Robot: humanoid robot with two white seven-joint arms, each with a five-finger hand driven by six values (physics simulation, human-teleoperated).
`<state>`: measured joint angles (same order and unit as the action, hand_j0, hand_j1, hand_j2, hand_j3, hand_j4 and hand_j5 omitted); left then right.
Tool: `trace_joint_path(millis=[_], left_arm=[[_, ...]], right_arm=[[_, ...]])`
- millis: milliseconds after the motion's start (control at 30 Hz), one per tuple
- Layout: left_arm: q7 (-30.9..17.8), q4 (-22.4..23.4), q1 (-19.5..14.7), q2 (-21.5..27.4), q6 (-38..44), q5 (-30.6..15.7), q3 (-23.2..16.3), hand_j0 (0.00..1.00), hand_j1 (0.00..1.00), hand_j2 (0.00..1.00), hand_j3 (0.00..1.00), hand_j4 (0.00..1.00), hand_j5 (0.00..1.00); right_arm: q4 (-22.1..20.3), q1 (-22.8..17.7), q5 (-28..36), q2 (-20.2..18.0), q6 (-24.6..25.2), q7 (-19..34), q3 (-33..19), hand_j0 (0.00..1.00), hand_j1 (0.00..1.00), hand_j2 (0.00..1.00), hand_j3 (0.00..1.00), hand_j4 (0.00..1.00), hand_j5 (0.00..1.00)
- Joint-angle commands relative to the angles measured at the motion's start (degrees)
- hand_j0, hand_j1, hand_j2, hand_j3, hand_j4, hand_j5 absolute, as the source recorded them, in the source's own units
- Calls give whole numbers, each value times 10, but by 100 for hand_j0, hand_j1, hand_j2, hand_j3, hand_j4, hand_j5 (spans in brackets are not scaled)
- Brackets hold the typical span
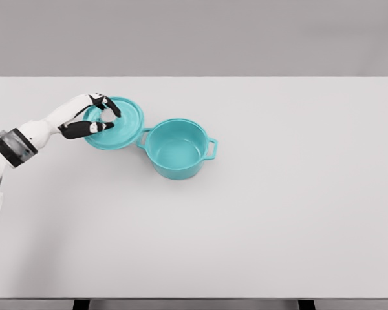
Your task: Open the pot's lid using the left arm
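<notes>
Lid (pixel 119 126) off, just left of pot (pixel 176 148), touching its handle | left robot hand (pixel 94 117) pinching lid knob | risk: clumsy release nudges pot across tabletop (pixel 278 226)

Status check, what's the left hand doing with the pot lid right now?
Left hand shut on lid. Lid off, left of the open pot. Right arm out of view. Nothing in the way.

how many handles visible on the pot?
2. One handle sticks out on the right side of the pot; the other handle is on its left side, next to the lid under the left hand.
</notes>
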<state>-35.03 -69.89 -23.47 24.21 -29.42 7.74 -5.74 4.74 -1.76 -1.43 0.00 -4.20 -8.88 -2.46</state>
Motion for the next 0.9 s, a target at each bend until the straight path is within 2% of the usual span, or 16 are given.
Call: trace_joint_path(millis=[0,300,467,633,700,767,867], left_arm=[[0,10,0,4,2,-4,10,44,44,44,44,44,44],[0,47,0,8,1,-4,20,45,45,45,45,45,45],[0,71,4,7,0,-4,39,45,45,45,45,45,45],[0,72,14,7,0,-4,45,47,47,47,47,47,47],[0,72,14,8,0,-4,45,50,50,50,50,50,50],[0,72,14,8,0,1,44,66,66,66,66,66,66],[0,72,15,8,-1,3,44,73,73,73,73,73,73]], right_arm=[[0,0,0,0,0,0,0,100,100,100,100,100,100],[0,0,0,0,0,0,0,100,100,100,100,100,100],[0,0,0,0,0,0,0,100,100,100,100,100,100],[0,0,0,0,0,0,0,100,100,100,100,100,100],[0,0,0,0,0,0,0,100,100,100,100,100,100],[0,0,0,0,0,0,0,100,100,100,100,100,100],[0,0,0,0,0,0,0,100,100,100,100,100,100]])
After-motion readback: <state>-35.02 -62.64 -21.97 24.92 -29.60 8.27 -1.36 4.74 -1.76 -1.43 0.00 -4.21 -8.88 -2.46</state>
